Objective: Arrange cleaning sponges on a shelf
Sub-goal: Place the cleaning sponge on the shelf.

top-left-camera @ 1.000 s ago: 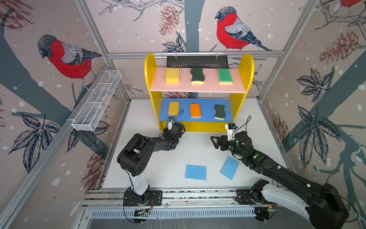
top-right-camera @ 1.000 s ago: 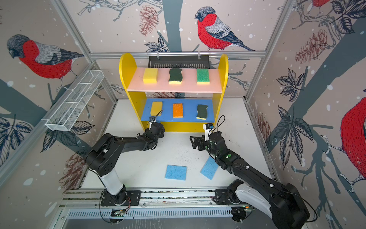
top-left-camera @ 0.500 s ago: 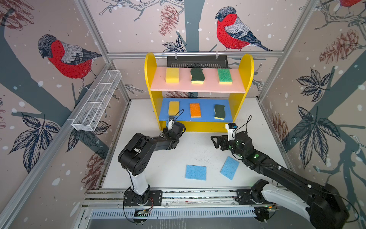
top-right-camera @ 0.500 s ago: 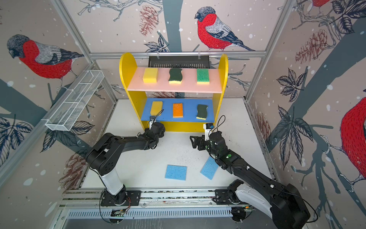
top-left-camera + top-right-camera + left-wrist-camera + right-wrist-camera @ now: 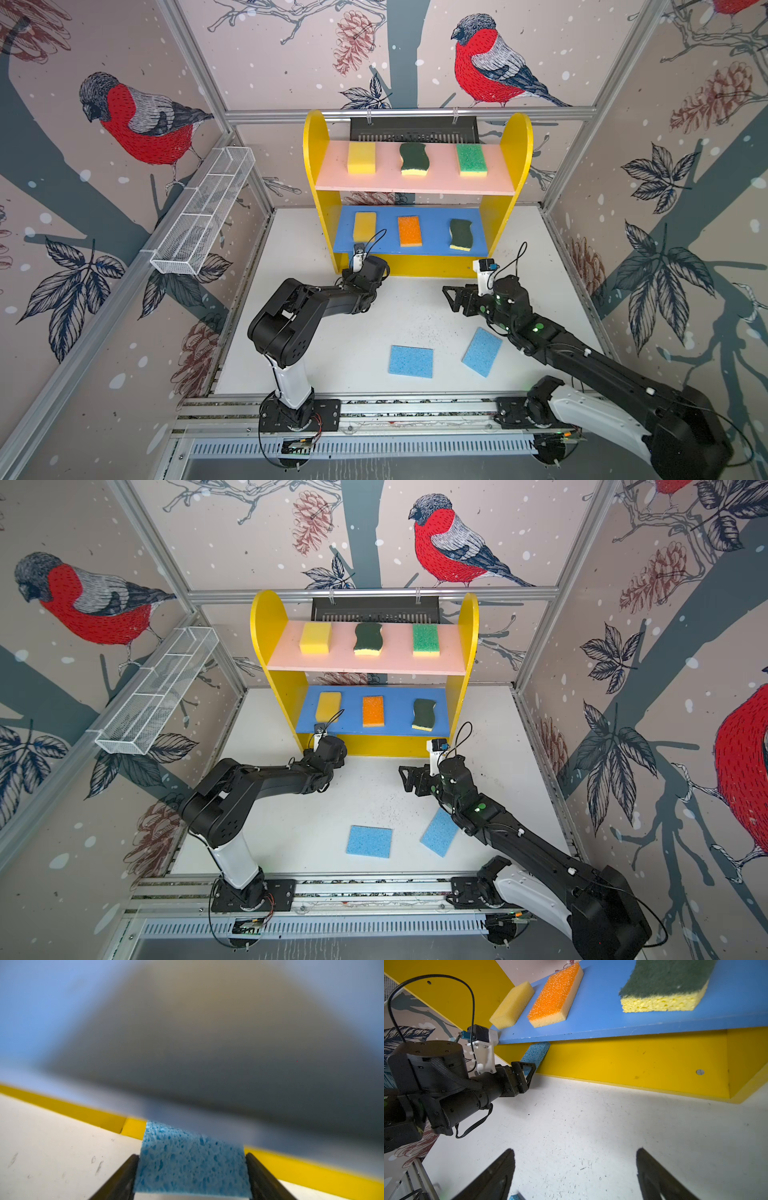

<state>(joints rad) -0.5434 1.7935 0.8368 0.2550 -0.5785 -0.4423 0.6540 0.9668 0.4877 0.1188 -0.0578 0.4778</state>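
No readable text, label, brand, number or sign in any view. Boards and sides of shelf [image 5: 415, 189]: plain colour. Pores only on sponges. Pictures only on wall [image 5: 291, 62]: birds, branches, cones, no lettering. Scuffs only on surface [image 5: 591, 1126], no characters.

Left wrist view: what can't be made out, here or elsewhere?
- Left wrist: shelf interior beyond the held light-blue sponge, blurred, too close.
- Top views: left gripper and that sponge, hidden beneath the arm's wrist and blue board.
- Right wrist: a second blue sponge, cut by the frame edge.
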